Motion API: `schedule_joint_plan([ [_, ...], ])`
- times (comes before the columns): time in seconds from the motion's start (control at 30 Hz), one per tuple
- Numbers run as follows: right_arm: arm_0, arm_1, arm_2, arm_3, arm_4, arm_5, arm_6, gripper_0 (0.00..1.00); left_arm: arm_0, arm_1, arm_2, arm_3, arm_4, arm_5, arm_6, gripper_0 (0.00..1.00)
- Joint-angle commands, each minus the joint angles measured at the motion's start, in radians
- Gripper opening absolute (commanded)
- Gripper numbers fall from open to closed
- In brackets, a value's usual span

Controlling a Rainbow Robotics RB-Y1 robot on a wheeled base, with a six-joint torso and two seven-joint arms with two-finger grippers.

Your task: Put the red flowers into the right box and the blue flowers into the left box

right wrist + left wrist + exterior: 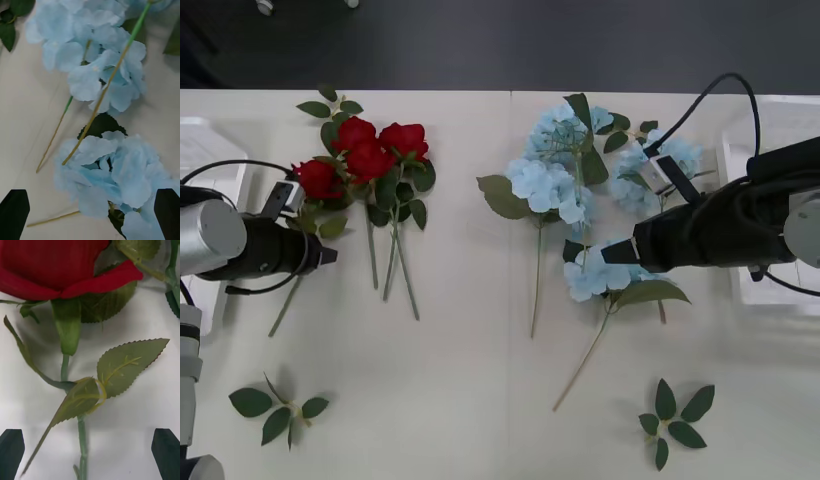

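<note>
Several red flowers (pixel 365 155) lie in a bunch at the table's left, stems pointing toward me. My left gripper (pixel 328 256) is down at the table around the leftmost rose's stem; in the left wrist view it (pixel 90 437) is open, with that stem (pixel 80 442) between the black fingers and the bloom (pixel 56 266) ahead. Several blue flowers (pixel 550 185) lie spread at centre right. My right gripper (pixel 612 252) is over the nearest blue cluster (pixel 112 172) and is open (pixel 90 198). The left box (pixel 205 150) sits at the far left edge and the right box (pixel 780 120) at the far right.
One loose green leaf sprig (pixel 277 408) lies near the front left, another (pixel 675 420) near the front right. The table's far edge (pixel 500 91) borders a dark floor. Cables run along both arms.
</note>
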Motion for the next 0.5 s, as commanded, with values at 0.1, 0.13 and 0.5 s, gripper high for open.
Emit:
schedule_joint_plan([
  [0.1, -0.008, 0.042, -0.031, 0.04, 0.103, -0.005, -0.218, 0.99, -0.074, 0.014, 0.004, 0.089, -0.019, -0.034, 0.057, 1.0],
  [0.13, -0.01, 0.042, -0.029, 0.046, 0.123, -0.005, -0.263, 0.99, -0.079, 0.014, 0.002, 0.107, -0.019, -0.046, 0.057, 1.0],
  [0.5, -0.013, 0.056, -0.029, 0.099, 0.295, 0.029, -0.645, 0.98, -0.077, 0.013, -0.004, 0.13, -0.016, -0.057, 0.056, 0.19],
])
